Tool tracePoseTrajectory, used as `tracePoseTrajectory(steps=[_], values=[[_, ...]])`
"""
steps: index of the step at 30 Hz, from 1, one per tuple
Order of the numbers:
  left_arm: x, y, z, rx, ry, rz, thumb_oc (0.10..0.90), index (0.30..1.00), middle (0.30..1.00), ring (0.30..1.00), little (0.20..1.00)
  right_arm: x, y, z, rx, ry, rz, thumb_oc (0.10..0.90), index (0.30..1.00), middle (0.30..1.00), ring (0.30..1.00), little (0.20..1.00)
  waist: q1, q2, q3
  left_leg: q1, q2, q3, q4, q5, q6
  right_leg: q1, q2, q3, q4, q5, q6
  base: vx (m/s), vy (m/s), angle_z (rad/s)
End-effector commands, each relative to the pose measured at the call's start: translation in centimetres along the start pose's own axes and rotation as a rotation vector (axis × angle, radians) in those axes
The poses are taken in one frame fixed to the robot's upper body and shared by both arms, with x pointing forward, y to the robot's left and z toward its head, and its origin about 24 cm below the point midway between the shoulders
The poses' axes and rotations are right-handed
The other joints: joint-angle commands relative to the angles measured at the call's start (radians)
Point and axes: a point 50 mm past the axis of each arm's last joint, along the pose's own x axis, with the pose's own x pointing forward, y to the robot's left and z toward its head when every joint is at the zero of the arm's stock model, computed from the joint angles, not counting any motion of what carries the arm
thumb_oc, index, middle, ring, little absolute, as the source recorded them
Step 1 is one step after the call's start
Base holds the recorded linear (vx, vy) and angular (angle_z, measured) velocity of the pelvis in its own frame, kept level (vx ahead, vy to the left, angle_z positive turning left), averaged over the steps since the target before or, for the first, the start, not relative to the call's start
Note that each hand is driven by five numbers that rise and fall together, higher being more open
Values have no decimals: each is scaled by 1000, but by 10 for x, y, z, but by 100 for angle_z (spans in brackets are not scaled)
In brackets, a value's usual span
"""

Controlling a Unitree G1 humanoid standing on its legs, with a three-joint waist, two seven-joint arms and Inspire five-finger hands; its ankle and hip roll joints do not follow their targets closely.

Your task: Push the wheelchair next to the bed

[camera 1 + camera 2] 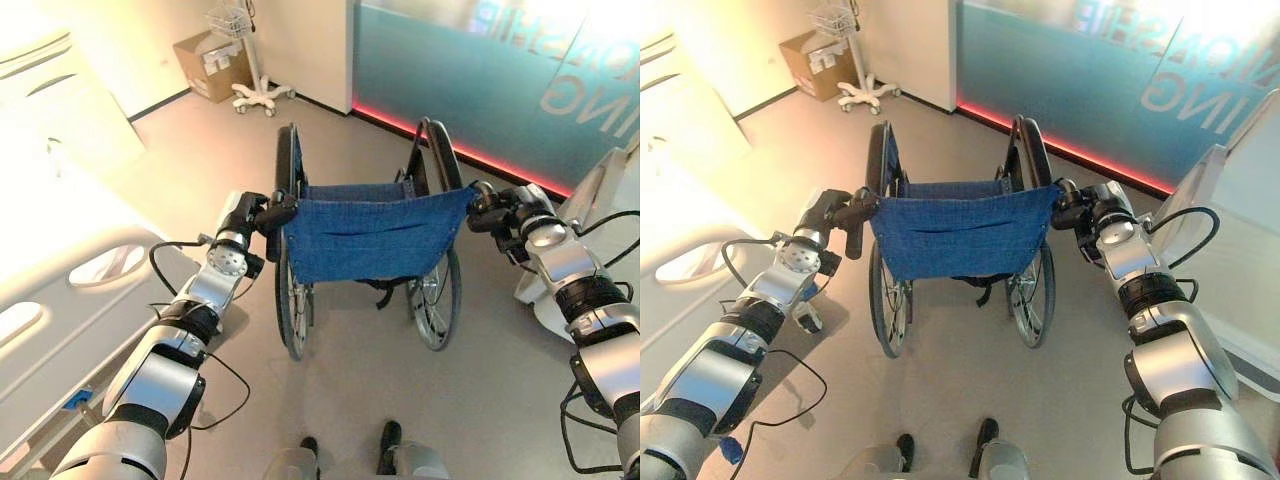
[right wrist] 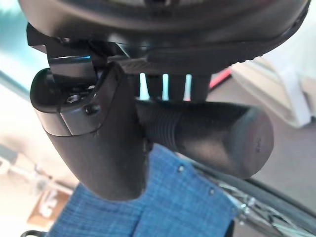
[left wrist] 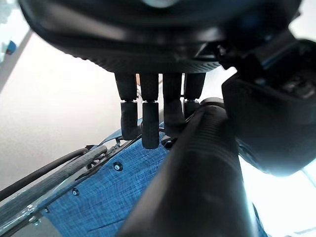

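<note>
While both silver-grey arms reach forward and slightly inward, the left hand (image 1: 262, 213) has its fingers (image 3: 149, 123) curled over the wheelchair's left push handle (image 3: 197, 177), and the right hand (image 1: 1083, 208) is wrapped the same way round the right push handle (image 2: 207, 132), thumb (image 2: 106, 133) pressed across the ribbed grip. The wheelchair (image 1: 370, 235) stands directly ahead of the robot, its back turned toward it, the blue fabric backrest (image 1: 958, 232) stretched between the two hands and the big spoked wheels (image 1: 290, 290) resting on the grey floor (image 1: 380, 400). The bed (image 1: 70, 290) lies off to the robot's left, its pale side rail near the left forearm and well apart from the chair. Against the far wall, a cardboard box (image 1: 212, 65) sits just beside a white wheeled stand (image 1: 250, 60) carrying a wire basket; I cannot tell what is in either.
</note>
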Motion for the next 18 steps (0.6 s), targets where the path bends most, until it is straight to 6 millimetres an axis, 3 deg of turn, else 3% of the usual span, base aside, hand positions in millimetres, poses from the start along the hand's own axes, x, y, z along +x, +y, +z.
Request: tracePoseTrajectory(steps=[1, 4, 6, 9, 11, 13, 14, 16, 18], values=[[-19, -37, -20, 262, -79, -212, 400, 300, 300, 300, 300, -8, 44, 58, -262, -267, 194, 400, 300, 300, 300, 300, 40, -28, 1, 54, 89, 49, 48, 106, -8, -21, -26, 9, 48, -30, -2, 177, -218, 39], [-21, -42, -25, 243, -67, -233, 400, 300, 300, 300, 300, -7, 47, 45, -259, -254, 192, 400, 300, 300, 300, 300, 26, -43, -12, 42, 110, 118, 95, 153, -11, 31, -9, -28, 18, -36, -21, 181, -212, 33], [-21, -49, -24, 237, -68, -251, 400, 300, 300, 300, 300, -5, 49, 37, -255, -240, 186, 400, 300, 300, 300, 300, 26, -49, -8, 30, 102, 161, 112, 140, -8, 70, -2, -43, -2, -36, -24, 203, -171, 22], [-22, -57, -25, 240, -65, -260, 400, 300, 300, 300, 300, -4, 53, 30, -260, -231, 189, 400, 300, 300, 300, 300, 43, -53, -4, -21, 41, 176, 93, 111, 5, 112, 12, -33, -36, -31, -16, 229, -129, 28], [-22, -59, -26, 230, -60, -256, 400, 300, 300, 300, 300, -4, 55, 31, -270, -233, 192, 400, 300, 300, 300, 300, 69, -50, 8, -80, -25, 188, 72, 83, 8, 154, 33, -22, -64, -38, -12, 235, -81, 16], [-22, -59, -24, 227, -59, -255, 400, 300, 300, 300, 300, -5, 57, 34, -272, -240, 195, 400, 300, 300, 300, 300, 99, -39, 19, -167, -76, 228, 61, 101, 7, 199, 63, -14, -88, -52, -16, 222, -66, 8], [-22, -59, -24, 227, -59, -255, 400, 300, 300, 300, 300, -5, 57, 34, -272, -240, 195, 400, 300, 300, 300, 300, 99, -39, 19, -167, -76, 228, 61, 101, 7, 199, 63, -14, -88, -52, -16, 241, -37, -11], [-21, -57, -23, 227, -60, -253, 400, 300, 300, 300, 300, -5, 55, 40, -290, -253, 201, 400, 300, 300, 300, 300, 127, -24, 23, -209, -101, 301, 31, 106, 22, 231, 88, -23, -85, -79, -21, 225, 18, -33], [-22, -54, -26, 219, -51, -241, 400, 300, 300, 300, 300, -4, 55, 41, -304, -262, 216, 400, 300, 300, 300, 300, 145, -21, 9, -200, -113, 312, 8, 86, 49, 247, 97, -24, -71, -105, -25, 210, 77, -51]])
